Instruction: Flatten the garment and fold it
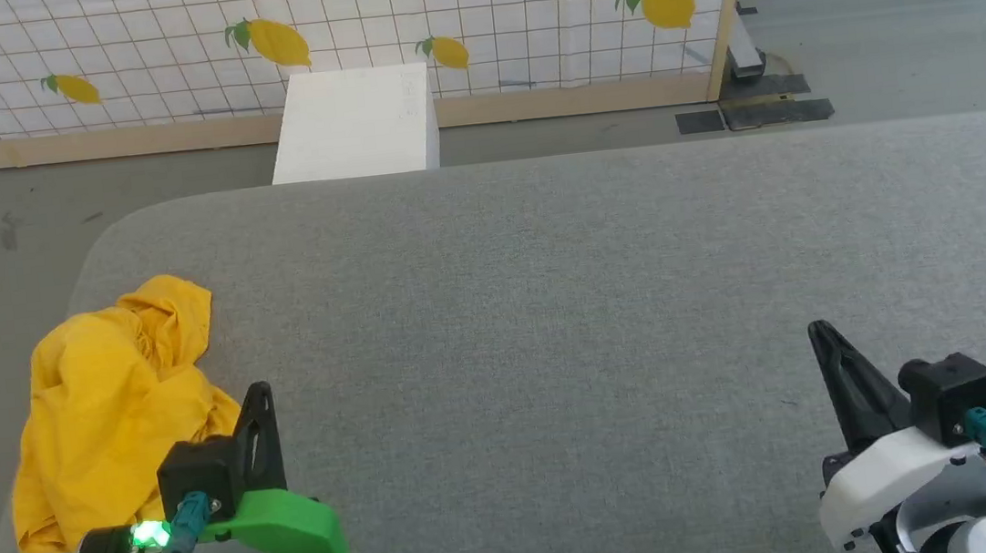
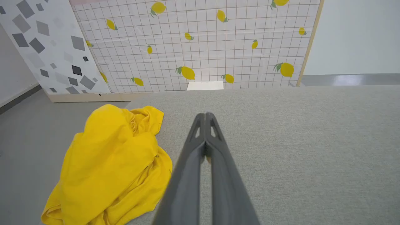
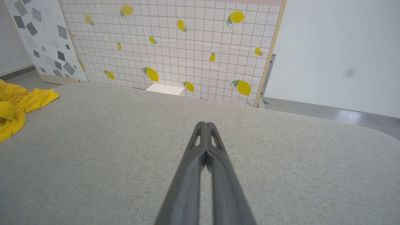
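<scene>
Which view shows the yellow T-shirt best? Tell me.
Left wrist view: the T-shirt lies close, large, nearly whole. Head view: smaller, partly behind the left gripper. Right wrist view: one edge at its left border.

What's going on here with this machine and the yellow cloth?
A two-armed robot is set to flatten and fold the garment, which lies crumpled at the left corner of the grey table. Neither gripper holds it: the left gripper is shut beside it, the right gripper shut over bare table. Nothing is folded yet.
</scene>
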`<state>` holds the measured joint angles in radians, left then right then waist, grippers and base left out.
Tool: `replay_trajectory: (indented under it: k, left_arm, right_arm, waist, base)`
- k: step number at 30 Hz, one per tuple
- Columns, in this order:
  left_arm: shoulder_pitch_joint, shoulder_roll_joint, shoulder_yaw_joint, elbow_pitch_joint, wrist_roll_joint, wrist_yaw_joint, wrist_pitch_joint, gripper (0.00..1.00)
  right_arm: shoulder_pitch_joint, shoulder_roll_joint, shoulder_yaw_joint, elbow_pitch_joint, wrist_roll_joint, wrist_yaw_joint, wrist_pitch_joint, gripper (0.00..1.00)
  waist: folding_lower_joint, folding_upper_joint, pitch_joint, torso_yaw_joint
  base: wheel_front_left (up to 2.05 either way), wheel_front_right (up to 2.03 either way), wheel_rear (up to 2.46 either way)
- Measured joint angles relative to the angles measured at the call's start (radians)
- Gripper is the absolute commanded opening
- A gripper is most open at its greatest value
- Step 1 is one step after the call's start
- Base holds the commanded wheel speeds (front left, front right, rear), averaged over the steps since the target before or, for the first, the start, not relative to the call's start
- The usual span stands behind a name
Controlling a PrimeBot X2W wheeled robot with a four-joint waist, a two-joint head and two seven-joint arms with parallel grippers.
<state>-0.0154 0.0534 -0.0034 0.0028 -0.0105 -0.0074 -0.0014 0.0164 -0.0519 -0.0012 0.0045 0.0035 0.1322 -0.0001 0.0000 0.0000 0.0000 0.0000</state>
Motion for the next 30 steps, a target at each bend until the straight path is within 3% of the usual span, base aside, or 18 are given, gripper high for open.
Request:
replay_trajectory:
  k: [24, 25, 30]
  left_arm:
    - [0.000, 0.000, 0.000, 0.000, 0.000, 0.000, 0.000, 0.00]
    - [0.000, 0.000, 0.000, 0.000, 0.000, 0.000, 0.000, 1.00]
    - [0.000, 0.000, -0.003, 0.000, -0.002, 0.000, 0.000, 1.00]
  right_arm:
    - [0.000, 0.000, 0.000, 0.000, 0.000, 0.000, 0.000, 0.00]
    - [0.000, 0.000, 0.000, 0.000, 0.000, 0.000, 0.000, 1.00]
    - [0.001, 0.000, -0.001, 0.001, 0.000, 0.000, 0.000, 1.00]
  waist:
    - [0.0000, 0.0000, 0.000, 0.000]
    - [0.0000, 0.0000, 0.000, 0.000]
    - [0.0000, 0.0000, 0.000, 0.000]
  base:
    - [0.00, 0.00, 0.00]
    - [0.00, 0.00, 0.00]
    - [0.00, 0.00, 0.00]
